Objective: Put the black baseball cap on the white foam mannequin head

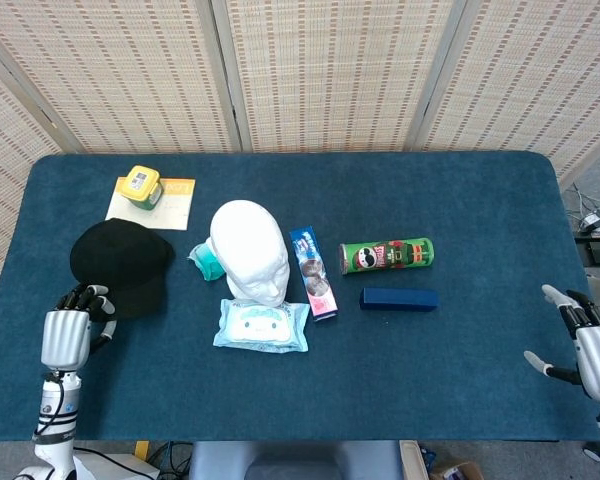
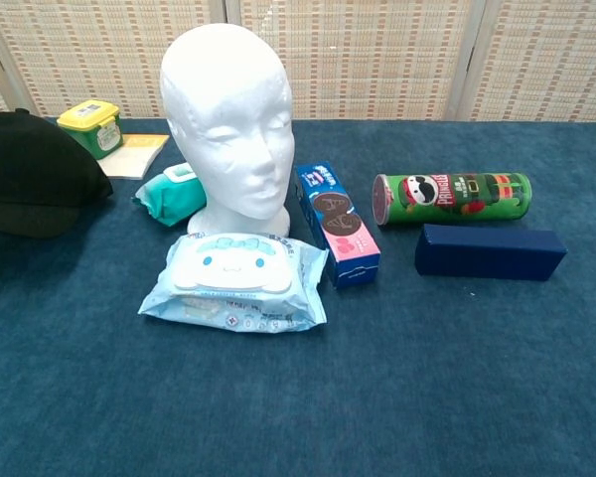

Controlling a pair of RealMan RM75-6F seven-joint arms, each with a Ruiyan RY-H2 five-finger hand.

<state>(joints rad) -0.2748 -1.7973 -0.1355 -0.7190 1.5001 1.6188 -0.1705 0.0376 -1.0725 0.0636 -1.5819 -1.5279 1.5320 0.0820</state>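
Head view, looking down on a blue-covered table point(image 1: 460, 380) backed by woven folding screens point(image 1: 330, 70). Black baseball cap point(image 1: 122, 264) near the table's left edge, brim toward the near side. White foam mannequin head point(image 1: 250, 250) standing upright near the table's middle, just right of the cap and apart from it, bare on top. Left hand point(image 1: 68, 332) raised at the near left corner, fingers loosely apart and reaching the cap's near rim; whether touching the cap, cannot tell. Right hand point(image 1: 588, 345) hovering at the table's near right edge, fingers spread, holding nothing, well apart from everything else.

Chest view, showing the same spread from the front. Light blue pack of wet wipes point(image 2: 236, 282) lying flat in front of the mannequin head's base. Teal wipes pack point(image 2: 171, 195) tucked beside the base on the left. Blue and pink cookie box point(image 2: 338, 224) lying just right of the head. Green Pringles can point(image 2: 452, 197) lying on its side further right, with a dark blue box point(image 2: 489, 252) just nearer the front edge. Yellow-lidded green jar point(image 2: 91, 126) standing on a pale card point(image 2: 139, 154) toward the far left corner.
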